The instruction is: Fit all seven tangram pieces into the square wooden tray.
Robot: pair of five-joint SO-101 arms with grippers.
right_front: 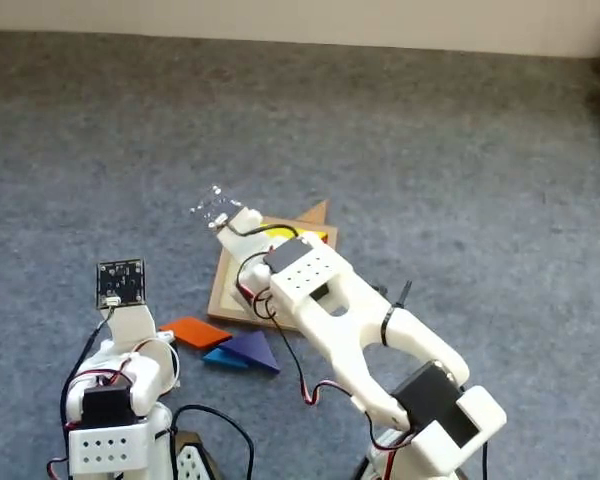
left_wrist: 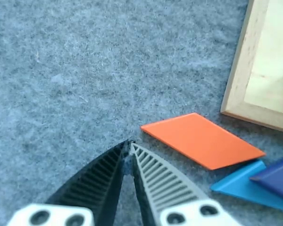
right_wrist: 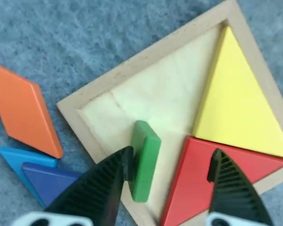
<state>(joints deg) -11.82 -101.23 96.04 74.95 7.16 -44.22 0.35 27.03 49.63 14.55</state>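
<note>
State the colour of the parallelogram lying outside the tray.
Orange; the parallelogram shows best in the left wrist view.

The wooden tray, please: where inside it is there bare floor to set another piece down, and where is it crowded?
Free: the bare floor of the tray, bordered by its rim, the yellow triangle and the green piece tipped up on edge. Crowded: around the green piece and red triangle, where the open right gripper hangs.

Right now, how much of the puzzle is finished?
Two look done: the yellow triangle and red triangle lie flat in the tray. In hand: the green piece stands on edge there, inside the open right gripper. Left: the orange piece, light blue triangle and dark blue triangle lie on the carpet.
</note>
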